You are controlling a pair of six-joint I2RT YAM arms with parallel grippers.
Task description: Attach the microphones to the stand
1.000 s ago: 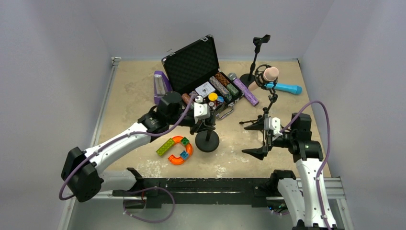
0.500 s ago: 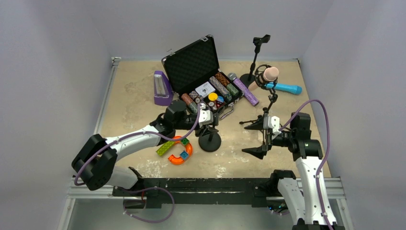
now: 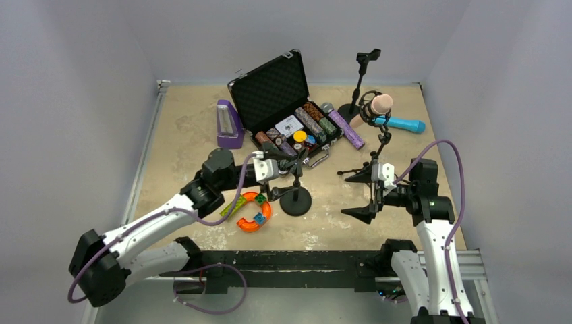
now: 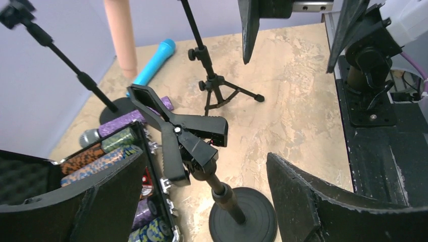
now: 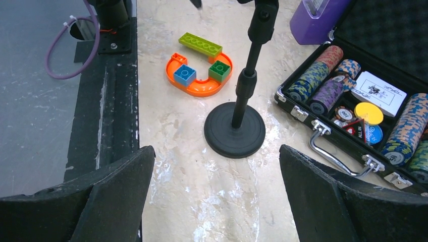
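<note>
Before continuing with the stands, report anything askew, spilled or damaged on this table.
Nothing spilled or broken. The clip on the round-base stand sits cocked to one side, not upright. The purple microphone and cyan microphone lie loose on the table; only the pink microphone is mounted.

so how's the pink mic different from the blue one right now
The pink microphone sits raised in the clip of a stand; the blue microphone lies flat on the table, in no stand. The pink one is pale, the blue one bright cyan. Both are stick-shaped microphones.
</note>
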